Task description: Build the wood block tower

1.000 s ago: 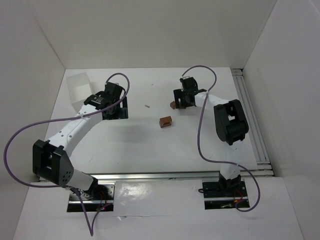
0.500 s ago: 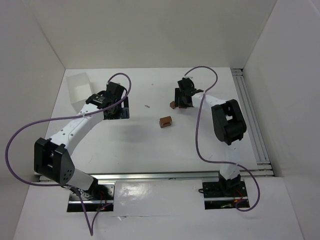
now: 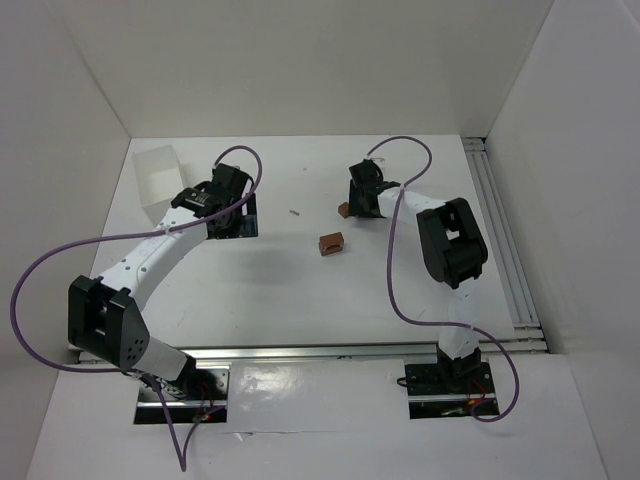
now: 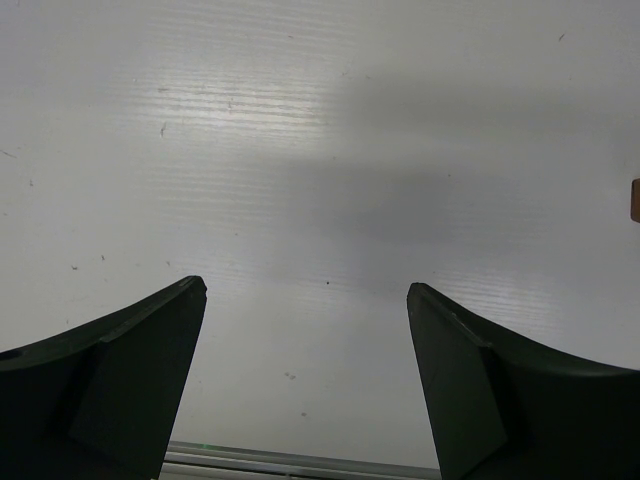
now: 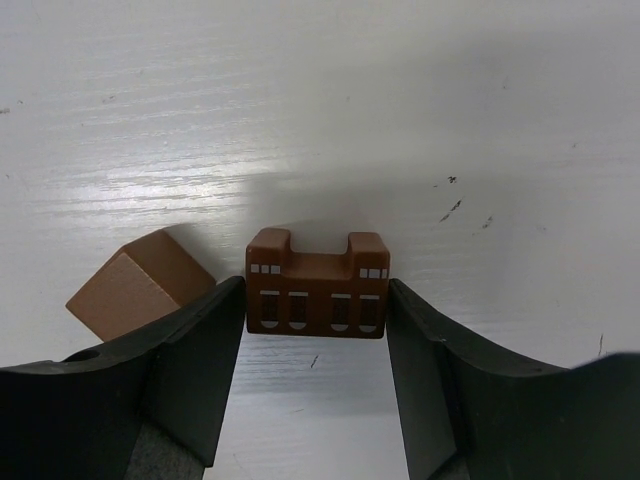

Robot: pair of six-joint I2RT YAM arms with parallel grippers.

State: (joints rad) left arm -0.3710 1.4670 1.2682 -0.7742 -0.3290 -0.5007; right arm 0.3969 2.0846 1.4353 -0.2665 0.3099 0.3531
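My right gripper [image 5: 316,287] sits low over the table with a dark brown wood block [image 5: 317,270], notched on top and painted with windows, between its fingers; both fingers touch the block's sides. A plain lighter wood cube [image 5: 140,283] lies just outside the left finger and shows beside that gripper [image 3: 365,198] from above as a small cube [image 3: 344,209]. Another notched brown block [image 3: 331,243] lies alone mid-table. My left gripper [image 4: 306,288] is open over bare table [image 3: 228,205]. No tower shows.
A white translucent tray [image 3: 158,180] stands at the back left, close to the left arm. A small grey scrap [image 3: 295,212] lies between the arms. Metal rails [image 3: 505,240] run along the right side. White walls enclose the table.
The right gripper's jaws have narrowed onto the windowed block, and its wrist has shifted slightly left and toward the front. The left arm has barely moved.
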